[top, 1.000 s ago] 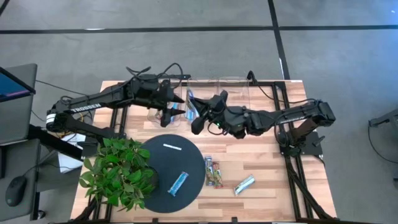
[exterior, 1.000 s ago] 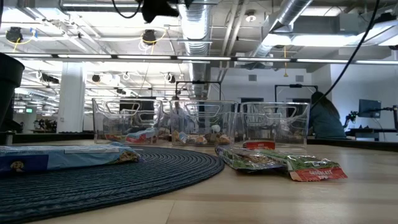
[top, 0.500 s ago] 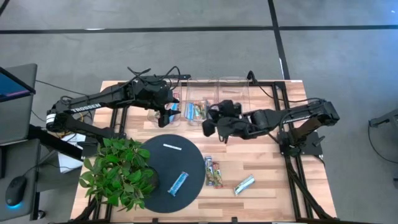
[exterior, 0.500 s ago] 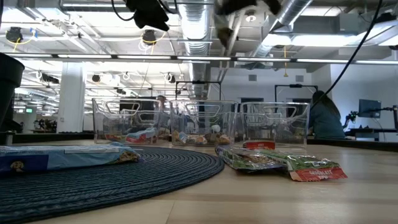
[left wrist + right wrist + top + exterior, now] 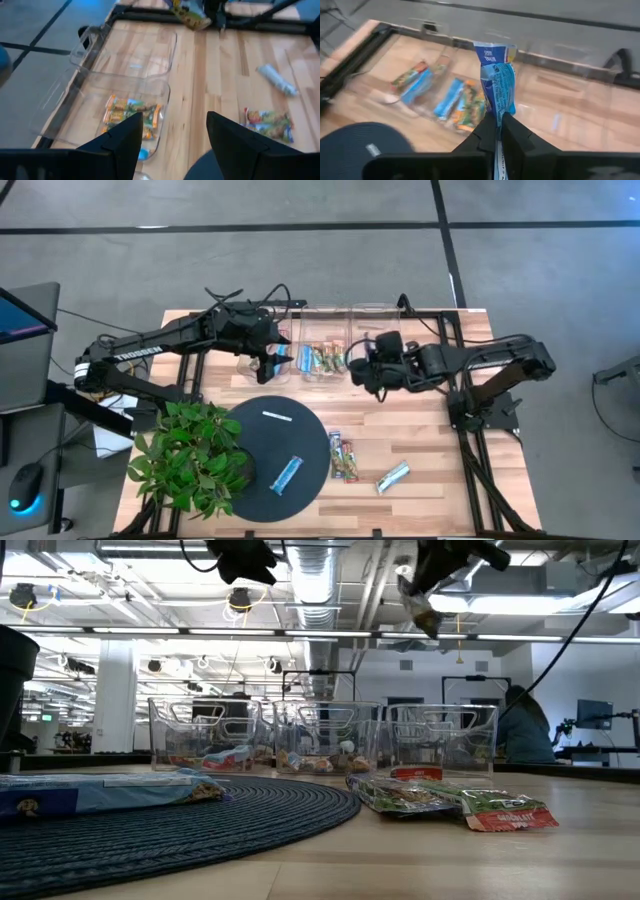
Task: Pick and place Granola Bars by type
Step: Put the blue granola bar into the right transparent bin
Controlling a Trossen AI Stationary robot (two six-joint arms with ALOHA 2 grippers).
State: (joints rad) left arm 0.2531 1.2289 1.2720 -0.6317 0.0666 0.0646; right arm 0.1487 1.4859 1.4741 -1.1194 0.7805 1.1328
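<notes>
three clear bins (image 5: 330,355) in a row along the table's far edge. left gripper (image 5: 268,365) spread open, empty, above the left bin. right gripper (image 5: 498,131) clenched on a blue-wrapped granola bar (image 5: 496,87), hanging over the right bin. best released low, over matching wrappers, clear of bin walls.

My table, laid out from above

Three bins (image 5: 322,340) stand side by side along the far edge, and I see bars in the left and middle ones; my left gripper (image 5: 268,360) hangs over the left bin, my right gripper (image 5: 358,366) beside the right bin, clamped on a bar (image 5: 497,85); the round mat (image 5: 250,470) lies near and left, carrying one bar (image 5: 287,474) and a small strip (image 5: 277,416); the plant (image 5: 188,455) overlaps its left edge; two bars (image 5: 343,457) lie just right of the mat, another (image 5: 393,477) farther right.
</notes>
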